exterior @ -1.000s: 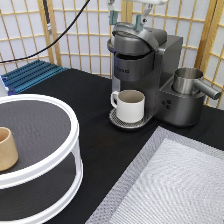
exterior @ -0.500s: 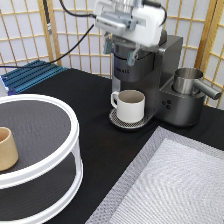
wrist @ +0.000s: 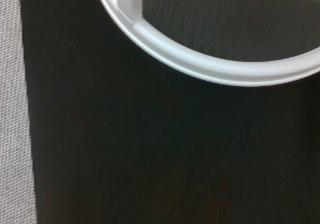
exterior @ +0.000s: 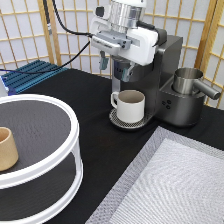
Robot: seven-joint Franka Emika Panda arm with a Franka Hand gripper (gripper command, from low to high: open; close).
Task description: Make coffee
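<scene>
One tan handleless cup (exterior: 7, 149) sits at the exterior view's left on your white two-tier round stand (exterior: 60, 165), whose rim (wrist: 209, 65) curves through the wrist view above the black desk (exterior: 95, 115). Moving right, your claw (exterior: 114, 64) hangs high in front of the dark coffee machine (exterior: 160, 75), above the white handled mug (exterior: 130, 106) on its drip tray; its fingers are parted wide, and they hold nothing. The coffee pod cannot be made out. A steel pitcher (exterior: 192, 84) stands further right, a grey mat (exterior: 170, 185) below.
</scene>
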